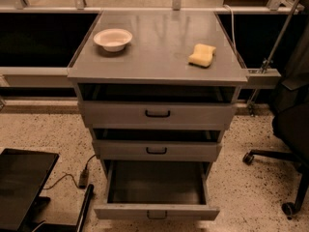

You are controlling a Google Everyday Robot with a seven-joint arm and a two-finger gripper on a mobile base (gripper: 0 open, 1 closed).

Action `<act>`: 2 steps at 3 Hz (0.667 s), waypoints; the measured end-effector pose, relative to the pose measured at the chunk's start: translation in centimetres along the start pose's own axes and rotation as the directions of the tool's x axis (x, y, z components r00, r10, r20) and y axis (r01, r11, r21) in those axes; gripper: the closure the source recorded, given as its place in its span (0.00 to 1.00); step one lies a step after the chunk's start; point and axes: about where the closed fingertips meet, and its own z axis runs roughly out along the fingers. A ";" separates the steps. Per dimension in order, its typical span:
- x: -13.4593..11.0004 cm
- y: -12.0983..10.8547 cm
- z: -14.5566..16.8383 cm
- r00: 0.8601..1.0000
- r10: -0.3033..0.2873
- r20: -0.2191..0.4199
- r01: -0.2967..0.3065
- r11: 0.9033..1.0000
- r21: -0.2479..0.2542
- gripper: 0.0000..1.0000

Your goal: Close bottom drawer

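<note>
- Camera view: the grey bench [157, 66] stands in the middle of the frame on a speckled floor [241, 187], with three drawers stacked in its front.
- The bottom drawer [157, 212] is the lowest of the three. It is pulled far out toward the camera, so its dark inside shows from above. Its slim front panel sits near the lower edge of the frame and carries a small dark handle at its middle.
- The middle drawer [157, 150] sits just above it and is out only a little, with a dark gap over its front; it has a black loop handle.
- The top drawer [157, 114] has the tallest front and a wider black handle, and it too shows a dark gap above it.
- A white bowl [112, 38] stands upright on the bench top at the back left.
- A yellow sponge [202, 55] lies on the right side of the bench top, well apart from the bowl.
- A dark office chair [289, 129] stands right of the bench.
- A black flat panel [21, 185] lies at lower left, with a cable [67, 178] on the floor beside it.
- The hand is outside this view, so I cannot tell whether its fingers are apart or together.
</note>
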 end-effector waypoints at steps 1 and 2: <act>3.3 0.0 4.8 0.995 0.047 0.087 -0.040 0.996 -0.074 0.00; 5.5 -5.5 11.0 0.988 0.057 0.140 -0.047 0.996 -0.073 0.00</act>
